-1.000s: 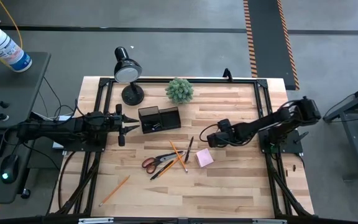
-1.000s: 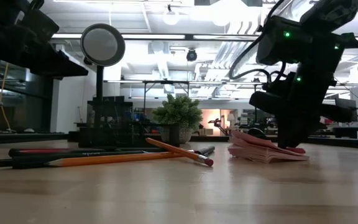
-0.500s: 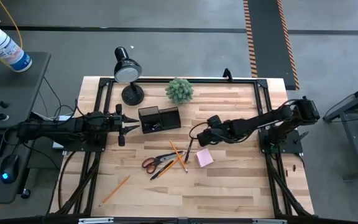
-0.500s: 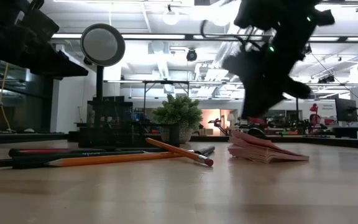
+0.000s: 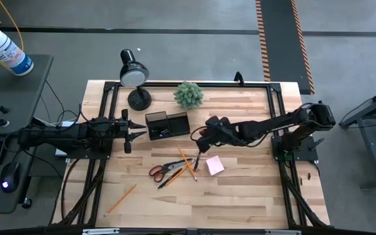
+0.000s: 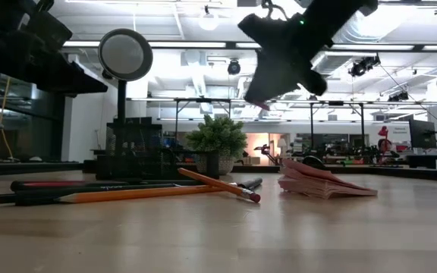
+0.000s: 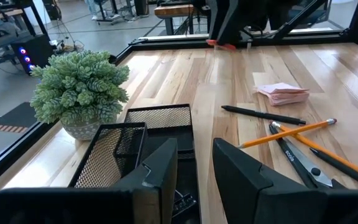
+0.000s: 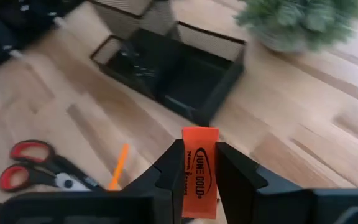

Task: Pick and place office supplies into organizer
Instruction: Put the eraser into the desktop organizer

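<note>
Black print on a small orange eraser (image 8: 199, 169), partly legible as "GOLD"; remaining letters too blurred to read. White lettering on a black scissor blade in the left wrist view, only partly legible.

Right gripper (image 5: 198, 135) stretched far across the table from the right side, raised clear of the wood, just right of the organizer (image 5: 167, 125) and above the pen (image 5: 198, 156) and pencils (image 5: 187, 161). Fingers (image 8: 168, 174) clamped narrowly on the orange eraser, standing upright between them. Pink notepad (image 5: 214, 165) flat on the table below, near the red-handled scissors (image 5: 166, 170). One more pencil (image 5: 120, 199) lying well apart toward the table's front left.

Left gripper (image 5: 136, 136) held level just left of the organizer, pointed at it, fingers (image 7: 157, 180) parted with nothing between.

Potted plant (image 5: 188, 94) and desk lamp (image 5: 134, 76) behind the organizer.
</note>
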